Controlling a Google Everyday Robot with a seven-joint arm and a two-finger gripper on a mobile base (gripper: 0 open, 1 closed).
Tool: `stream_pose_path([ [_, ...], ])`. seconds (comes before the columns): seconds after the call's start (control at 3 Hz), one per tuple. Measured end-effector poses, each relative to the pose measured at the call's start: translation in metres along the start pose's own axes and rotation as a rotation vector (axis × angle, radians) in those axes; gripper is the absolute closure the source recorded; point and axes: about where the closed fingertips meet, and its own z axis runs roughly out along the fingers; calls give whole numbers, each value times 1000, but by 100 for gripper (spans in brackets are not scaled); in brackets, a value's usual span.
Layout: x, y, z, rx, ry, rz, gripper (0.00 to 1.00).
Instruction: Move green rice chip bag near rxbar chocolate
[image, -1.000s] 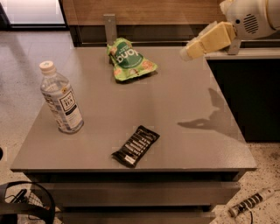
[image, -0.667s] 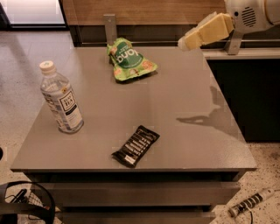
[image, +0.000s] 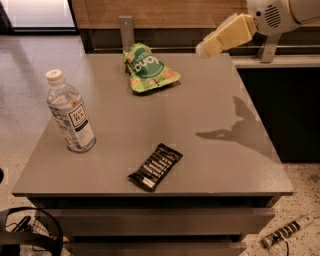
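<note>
The green rice chip bag (image: 148, 68) lies flat near the far edge of the grey table (image: 210, 110), its white lettering facing up. The rxbar chocolate (image: 155, 166), a small black wrapper with white text, lies near the table's front edge, well apart from the bag. My gripper (image: 204, 49) hangs in the air at the upper right, above the table's far right part, to the right of the bag and not touching it. It holds nothing that I can see.
A clear water bottle (image: 70, 112) with a white cap stands upright at the table's left side. A wooden wall and a dark ledge run behind the table. A dark cabinet stands at the right. Cables and a black object lie on the floor at the lower left.
My gripper has moved left and a little up, toward the bag's side of the table. The bag, the bar and the bottle have not moved.
</note>
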Motion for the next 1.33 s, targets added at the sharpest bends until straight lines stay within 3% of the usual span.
stream_pose_path([
  [0.33,11,-1,43,-54,107,17,0],
  [0.67,15,30,139,-190,201,30,0],
  [1.0,18,44,182,-245,213,55,0],
  [1.33,20,49,219,-253,202,80,0],
])
